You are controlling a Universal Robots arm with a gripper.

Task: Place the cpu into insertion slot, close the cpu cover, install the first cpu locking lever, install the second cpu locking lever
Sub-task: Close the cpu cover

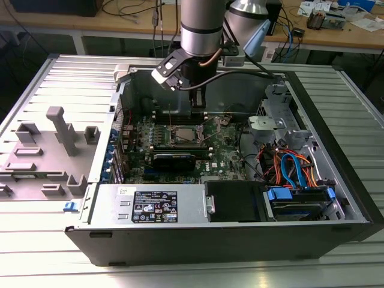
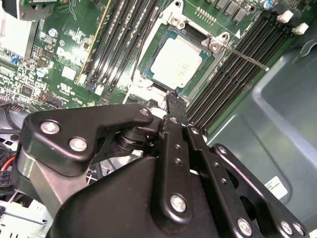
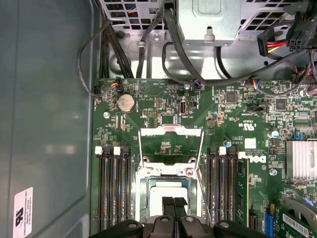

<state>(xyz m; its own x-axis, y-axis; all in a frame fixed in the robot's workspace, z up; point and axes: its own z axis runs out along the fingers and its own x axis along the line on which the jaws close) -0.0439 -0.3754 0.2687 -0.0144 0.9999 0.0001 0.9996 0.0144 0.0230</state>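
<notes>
Above the green motherboard (image 3: 148,99), inside the open computer case (image 1: 240,240), the end effector (image 2: 174,100) hung with its two black fingers clenched together, nothing visible between them. In both wrist views its tips sat just over one edge of the insertion slot (image 2: 152,53).

The cpu (image 2: 176,62) lay flat in that slot with its dull silver top facing up, and the fingers were not touching it as far as could be told. In the first wrist view the cpu cover (image 3: 171,131) was swung open off the slot, with board parts showing through its square window. A thin locking lever (image 3: 140,148) ran along one side of the slot. In the second wrist view one such rod reached out across the long black memory slots (image 2: 233,74) beside the socket.

Farther out, in the exterior view, the arm came down from above into the case. The case rested on a ribbed metal tabletop (image 1: 36,252). A grey fixture (image 1: 60,132) stood on that tabletop to the exterior view's left of the case.
</notes>
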